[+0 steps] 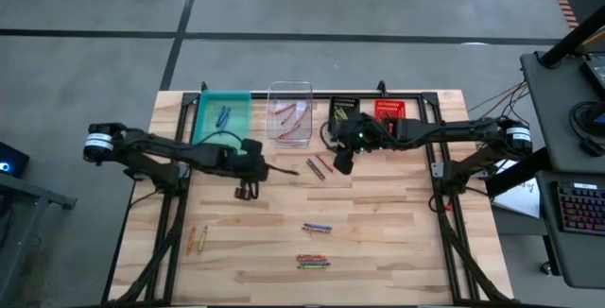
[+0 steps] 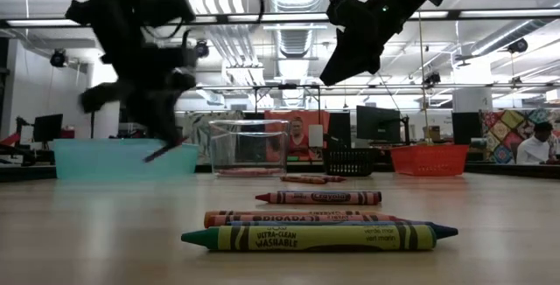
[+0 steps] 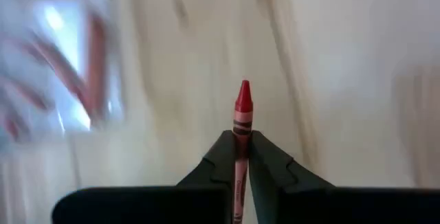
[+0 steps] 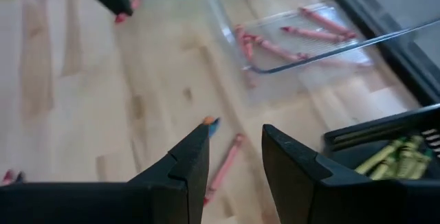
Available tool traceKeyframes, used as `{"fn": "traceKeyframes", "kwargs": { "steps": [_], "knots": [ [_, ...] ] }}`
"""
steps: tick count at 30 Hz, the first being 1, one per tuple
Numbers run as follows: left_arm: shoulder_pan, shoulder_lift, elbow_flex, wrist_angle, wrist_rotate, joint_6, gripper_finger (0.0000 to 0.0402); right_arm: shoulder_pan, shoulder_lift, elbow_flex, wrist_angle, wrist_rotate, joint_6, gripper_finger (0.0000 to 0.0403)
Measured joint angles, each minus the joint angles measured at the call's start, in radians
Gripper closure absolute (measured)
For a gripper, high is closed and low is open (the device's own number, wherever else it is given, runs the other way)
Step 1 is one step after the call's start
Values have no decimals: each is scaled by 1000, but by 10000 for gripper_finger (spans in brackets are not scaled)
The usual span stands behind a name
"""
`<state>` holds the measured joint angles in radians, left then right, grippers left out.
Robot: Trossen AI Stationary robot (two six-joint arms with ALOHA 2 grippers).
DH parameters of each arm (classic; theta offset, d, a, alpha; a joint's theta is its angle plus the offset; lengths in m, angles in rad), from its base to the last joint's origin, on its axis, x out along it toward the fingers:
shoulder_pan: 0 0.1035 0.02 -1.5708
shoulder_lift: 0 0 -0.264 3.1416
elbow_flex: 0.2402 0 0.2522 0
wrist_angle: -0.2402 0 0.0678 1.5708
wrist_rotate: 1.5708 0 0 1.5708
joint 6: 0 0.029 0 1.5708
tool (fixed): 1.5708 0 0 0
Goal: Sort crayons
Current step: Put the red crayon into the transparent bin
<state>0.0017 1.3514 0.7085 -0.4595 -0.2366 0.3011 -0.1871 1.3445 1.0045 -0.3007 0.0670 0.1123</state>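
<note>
Red crayon [image 3: 242, 114] pinched in left gripper [image 3: 240, 157], lifted above table [image 1: 378, 242], tip forward, probably bound for clear bin [image 1: 289, 111] of reds. Right gripper [image 4: 236, 148] hovering part open, empty, near black bin [image 1: 343, 111].

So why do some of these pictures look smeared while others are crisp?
In the left wrist view the table and clear bin streak with motion blur, while the red crayon clamped in the left gripper stays sharp. In the low view the near crayons are crisp, the left arm smeared. The right wrist view is fairly clear, its own fingers sharp.
</note>
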Motion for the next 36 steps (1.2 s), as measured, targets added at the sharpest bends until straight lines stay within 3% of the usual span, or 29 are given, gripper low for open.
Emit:
{"fn": "traceKeyframes", "kwargs": {
  "steps": [7, 11, 16, 21, 36],
  "knots": [
    [-1, -98, -17, 405, 26, -24, 401, 110, 0, -86, 194, 0, -43, 280],
    [-1, -109, -17, 615, 105, -27, 401, 164, 0, -147, 391, 0, -100, 280],
    [-1, -69, -17, 853, 154, -64, 401, 210, 0, -228, 667, 0, -155, 280],
    [-7, 2, -17, 1094, 152, -140, 401, 225, 0, -238, 760, 2, -166, 280],
    [-28, 141, -18, 1350, 149, -198, 402, 224, 0, -237, 815, 13, -192, 283]
  ]
}}
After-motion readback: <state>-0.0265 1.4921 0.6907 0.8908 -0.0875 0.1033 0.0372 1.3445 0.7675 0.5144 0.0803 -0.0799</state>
